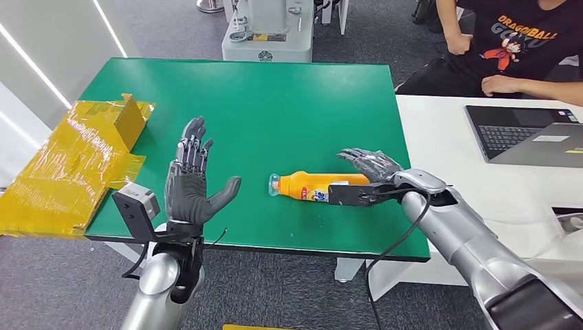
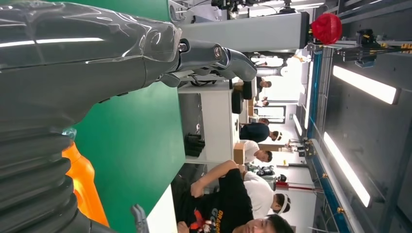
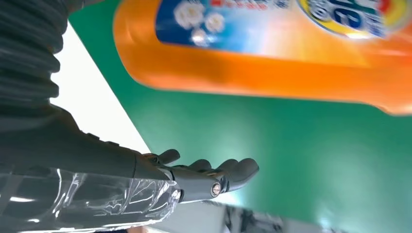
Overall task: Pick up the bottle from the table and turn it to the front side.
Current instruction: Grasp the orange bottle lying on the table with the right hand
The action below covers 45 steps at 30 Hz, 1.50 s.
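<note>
Nearest, the left hand (image 1: 194,180) stands upright over the front edge of the green table (image 1: 289,96), its fingers spread wide and holding nothing. A little further, the orange bottle (image 1: 313,186) lies on its side on the table, cap toward the left hand. The right hand (image 1: 368,172) is at the bottle's base, fingers apart and not closed on it. Beyond, a person (image 1: 512,48) sits by a laptop (image 1: 526,134) on the white desk (image 1: 447,151).

Bright ceiling strip lights (image 2: 362,85) are lighting the room evenly; glare is streaking the hand's cover, and the close bottle (image 3: 272,43) is blurring.
</note>
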{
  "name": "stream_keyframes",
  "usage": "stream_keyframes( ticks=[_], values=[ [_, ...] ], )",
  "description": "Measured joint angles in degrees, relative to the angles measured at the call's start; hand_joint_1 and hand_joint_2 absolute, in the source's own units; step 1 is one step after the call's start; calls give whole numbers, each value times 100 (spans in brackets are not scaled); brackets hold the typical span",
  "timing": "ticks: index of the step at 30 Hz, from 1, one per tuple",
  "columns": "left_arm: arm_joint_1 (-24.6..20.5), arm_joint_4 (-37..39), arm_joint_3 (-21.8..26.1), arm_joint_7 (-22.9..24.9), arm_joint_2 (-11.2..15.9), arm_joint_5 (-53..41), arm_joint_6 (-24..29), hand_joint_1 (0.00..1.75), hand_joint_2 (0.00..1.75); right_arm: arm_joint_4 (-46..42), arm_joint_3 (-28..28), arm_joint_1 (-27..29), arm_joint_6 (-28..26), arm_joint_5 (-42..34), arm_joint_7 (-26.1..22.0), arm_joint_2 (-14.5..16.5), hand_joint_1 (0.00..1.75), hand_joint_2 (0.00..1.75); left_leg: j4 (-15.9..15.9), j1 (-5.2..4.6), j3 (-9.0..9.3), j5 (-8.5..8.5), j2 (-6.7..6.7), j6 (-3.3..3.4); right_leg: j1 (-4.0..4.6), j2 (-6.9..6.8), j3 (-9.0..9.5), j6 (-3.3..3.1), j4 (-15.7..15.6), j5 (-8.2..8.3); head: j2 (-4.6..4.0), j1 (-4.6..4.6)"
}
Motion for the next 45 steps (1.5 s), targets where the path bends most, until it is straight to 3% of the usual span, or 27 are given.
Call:
stream_keyframes(
  ticks=[13,20,25,36,45],
  values=[
    [-2,0,0,4,-1,-1,4,0,175,466,0,17,56,17,294,96,0,175,0,0,0,0,1,0,0,1,-1,0,0,0,0,0],
    [-43,0,-2,123,-32,-2,21,0,175,677,-44,148,-1154,368,1817,387,0,175,0,0,0,0,6,0,0,8,-4,0,1,0,0,0],
    [-110,2,-15,159,-62,-7,50,0,175,780,-122,174,-1648,610,2302,652,0,175,-1,1,0,0,7,-1,1,8,-6,0,2,0,0,1],
    [-248,33,-56,173,-163,14,44,0,175,933,-459,199,-1735,852,1992,1073,0,175,0,1,0,0,9,-1,0,12,-7,0,1,0,0,0],
    [-239,33,-57,209,-208,-35,-26,0,175,980,-692,254,-1437,988,1576,1165,0,175,0,0,-2,0,6,-1,0,9,-6,0,1,0,0,0]
  ],
)
